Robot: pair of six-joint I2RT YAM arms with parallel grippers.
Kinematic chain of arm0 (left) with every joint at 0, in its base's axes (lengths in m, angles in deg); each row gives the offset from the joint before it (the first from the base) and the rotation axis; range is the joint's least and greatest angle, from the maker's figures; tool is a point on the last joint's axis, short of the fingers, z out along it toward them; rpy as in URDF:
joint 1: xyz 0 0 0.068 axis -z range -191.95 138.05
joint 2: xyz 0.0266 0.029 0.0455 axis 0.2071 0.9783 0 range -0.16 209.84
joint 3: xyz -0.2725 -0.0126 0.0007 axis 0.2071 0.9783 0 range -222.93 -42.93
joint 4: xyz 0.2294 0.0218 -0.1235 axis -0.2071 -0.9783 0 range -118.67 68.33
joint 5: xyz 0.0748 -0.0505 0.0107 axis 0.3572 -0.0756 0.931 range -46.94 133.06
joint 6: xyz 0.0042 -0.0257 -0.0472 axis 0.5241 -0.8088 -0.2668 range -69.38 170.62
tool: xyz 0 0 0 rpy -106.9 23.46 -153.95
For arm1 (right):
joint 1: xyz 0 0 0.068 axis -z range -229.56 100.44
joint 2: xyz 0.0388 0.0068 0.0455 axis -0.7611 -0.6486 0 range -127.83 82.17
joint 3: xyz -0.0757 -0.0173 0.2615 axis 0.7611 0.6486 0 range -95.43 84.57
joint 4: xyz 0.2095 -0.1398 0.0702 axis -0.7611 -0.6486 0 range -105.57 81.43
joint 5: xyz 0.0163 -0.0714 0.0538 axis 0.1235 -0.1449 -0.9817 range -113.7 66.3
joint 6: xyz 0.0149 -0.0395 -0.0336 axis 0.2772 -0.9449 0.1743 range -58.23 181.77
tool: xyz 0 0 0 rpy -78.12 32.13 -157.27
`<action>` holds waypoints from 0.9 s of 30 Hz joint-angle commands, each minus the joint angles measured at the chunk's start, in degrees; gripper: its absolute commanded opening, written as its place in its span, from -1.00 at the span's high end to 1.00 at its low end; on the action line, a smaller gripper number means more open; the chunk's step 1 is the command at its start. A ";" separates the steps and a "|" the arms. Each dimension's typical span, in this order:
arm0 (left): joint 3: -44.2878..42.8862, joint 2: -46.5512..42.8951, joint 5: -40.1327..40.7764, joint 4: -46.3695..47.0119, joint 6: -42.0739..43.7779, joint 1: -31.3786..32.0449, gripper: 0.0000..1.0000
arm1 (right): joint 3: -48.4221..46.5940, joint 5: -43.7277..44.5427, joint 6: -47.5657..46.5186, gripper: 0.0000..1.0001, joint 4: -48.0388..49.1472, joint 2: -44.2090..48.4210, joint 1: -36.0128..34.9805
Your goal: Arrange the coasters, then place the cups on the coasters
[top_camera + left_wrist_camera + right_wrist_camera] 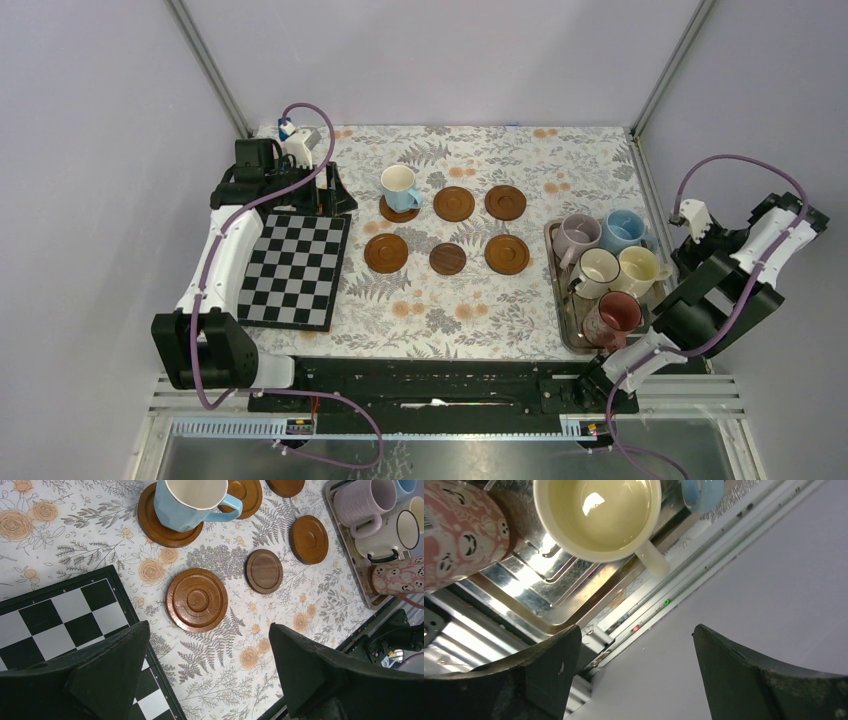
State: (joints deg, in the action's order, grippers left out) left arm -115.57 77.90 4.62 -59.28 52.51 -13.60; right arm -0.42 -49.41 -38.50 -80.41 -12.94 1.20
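Left gripper (209, 630), jaws wide apart and empty, hovers beside the chequered board (55, 620); right gripper (636, 635), likewise open and empty, hangs over the tray (549, 585) edge. Six coasters (447, 258) lie in two rows. One blue cup (399, 186) stands on the rear-left one; five cups (600, 268) sit in the tray.

On the metal tray (549, 587), yellow-cream cup (596, 515) beside pinkish cup (459, 535).

Glossy wooden coasters (196, 600), shiny metal tray (549, 587)
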 commanded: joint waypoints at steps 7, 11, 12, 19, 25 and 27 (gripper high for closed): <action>-1.79 0.38 -1.60 1.57 -0.38 0.10 -0.98 | 2.40 1.53 -6.59 -0.77 8.58 -6.41 -6.04; -1.51 0.03 -0.67 1.56 -0.31 0.07 -0.98 | 3.84 3.38 -5.99 -0.72 10.67 -8.15 -7.39; -1.54 -0.08 -0.53 1.59 -0.24 0.07 -0.98 | 4.28 3.46 -5.95 -0.71 10.87 -8.38 -7.39; -0.47 -0.43 -0.45 3.13 -0.73 0.02 -0.98 | 9.61 5.06 -7.14 -0.46 11.33 -5.64 -7.36; -0.61 0.07 -1.01 3.17 -0.91 0.06 -0.98 | 15.19 4.18 -8.35 -0.13 10.48 -0.53 -7.38; -0.61 0.07 -1.12 3.18 -0.92 0.07 -0.98 | 16.20 4.20 -7.82 -0.09 10.44 0.15 -7.43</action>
State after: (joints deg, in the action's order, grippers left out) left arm -115.52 78.42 4.67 -58.73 52.00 -13.60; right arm 13.99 -44.45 -45.23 -66.97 -16.61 -6.05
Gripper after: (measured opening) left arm 0.989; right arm 0.560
